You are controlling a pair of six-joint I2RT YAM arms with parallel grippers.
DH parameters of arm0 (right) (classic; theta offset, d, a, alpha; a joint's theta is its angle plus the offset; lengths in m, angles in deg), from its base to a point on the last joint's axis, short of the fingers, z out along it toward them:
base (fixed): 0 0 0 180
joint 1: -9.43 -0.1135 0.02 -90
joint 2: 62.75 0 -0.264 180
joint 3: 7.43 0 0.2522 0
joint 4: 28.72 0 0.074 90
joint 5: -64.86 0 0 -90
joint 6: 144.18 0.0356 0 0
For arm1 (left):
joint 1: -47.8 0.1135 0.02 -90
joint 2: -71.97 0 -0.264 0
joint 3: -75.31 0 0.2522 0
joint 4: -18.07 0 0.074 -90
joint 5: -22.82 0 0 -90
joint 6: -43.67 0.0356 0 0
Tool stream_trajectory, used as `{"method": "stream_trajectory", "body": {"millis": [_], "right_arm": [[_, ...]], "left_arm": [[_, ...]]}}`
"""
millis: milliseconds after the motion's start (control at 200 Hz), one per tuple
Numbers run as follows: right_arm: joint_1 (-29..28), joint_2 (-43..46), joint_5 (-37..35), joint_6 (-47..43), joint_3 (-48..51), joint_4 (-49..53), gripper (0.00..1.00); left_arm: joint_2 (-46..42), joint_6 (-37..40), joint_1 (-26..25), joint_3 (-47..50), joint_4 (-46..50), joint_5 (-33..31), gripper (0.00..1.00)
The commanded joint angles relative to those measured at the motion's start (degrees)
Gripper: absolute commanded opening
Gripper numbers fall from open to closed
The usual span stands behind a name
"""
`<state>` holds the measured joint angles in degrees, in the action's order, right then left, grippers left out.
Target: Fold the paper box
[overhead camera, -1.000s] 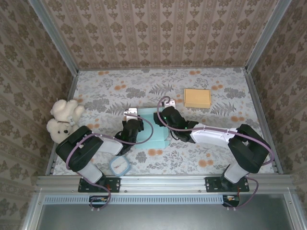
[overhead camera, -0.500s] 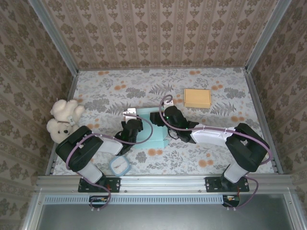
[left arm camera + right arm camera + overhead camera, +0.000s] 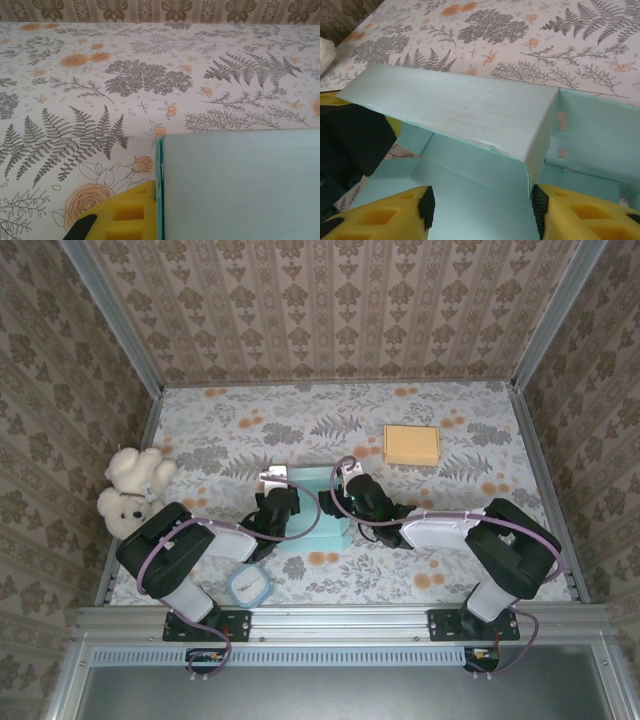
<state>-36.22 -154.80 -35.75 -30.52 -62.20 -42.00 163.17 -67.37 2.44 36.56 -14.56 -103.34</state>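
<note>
1. Two pincers meet at one thing: the pale turquoise paper box (image 3: pixel 312 480), half-formed, which sits on the flowered table (image 3: pixel 450 430) in the near middle, between the two arms.
2. The left pincer (image 3: pixel 278 506) is at the box's left side and is closed. In its wrist view one yellow finger (image 3: pixel 127 215) presses against the outside of a thin upright turquoise panel. The other finger is hidden behind that panel, so I take it to be clamped on the paper wall.
3. The right pincer (image 3: pixel 340 500) comes in from the box's right side. Its jaws stand partly apart, with the black pads (image 3: pixel 426 206) on either side of the box floor and nothing pinched between them.
4. The relation that matters is this: straight ahead of the right pincer (image 3: pixel 482 210), and just beyond its tips, a long turquoise flap (image 3: pixel 470 107) leans inward over the box's hollow. Its long axis runs crosswise to the pincer's reach, from the left arm's end over to the creased corner on the right.
5. Both arms are at the box, but only the right one is free. In my judgement the next fold falls to it, pressing or drawing that flap along its crease while the left holds the wall steady.
6. The risk I see is the thin paper buckling near the right corner, where small slots show.
</note>
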Motion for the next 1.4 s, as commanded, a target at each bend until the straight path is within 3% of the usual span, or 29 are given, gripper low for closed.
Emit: {"method": "stream_trajectory", "body": {"millis": [0, 240, 470, 875, 1395], "right_arm": [[0.7, -1.3, -4.1, -3.6, 0.2, -1.5, 0.58], [5.6, -3.3, -5.8, -1.4, -1.0, 2.5, 0.59], [8.6, -7.3, 3.1, 0.5, 0.6, -4.9, 0.59], [7.7, -10.3, 12.0, 4.0, 1.0, -13.0, 0.57], [3.4, -18.1, 9.2, 5.5, -2.6, -13.6, 0.56]], "left_arm": [[-2.2, -1.2, -0.3, -1.6, 1.1, 0.8, 0.00], [-2.5, -0.9, -0.3, -1.7, 2.0, 0.8, 0.00], [-2.9, -0.6, -0.3, -1.9, 2.4, 0.7, 0.00], [-2.1, -1.3, -0.3, -2.2, 2.4, 0.7, 0.00], [-1.9, -2.3, -0.2, -1.7, 2.0, 1.1, 0.00]]}}
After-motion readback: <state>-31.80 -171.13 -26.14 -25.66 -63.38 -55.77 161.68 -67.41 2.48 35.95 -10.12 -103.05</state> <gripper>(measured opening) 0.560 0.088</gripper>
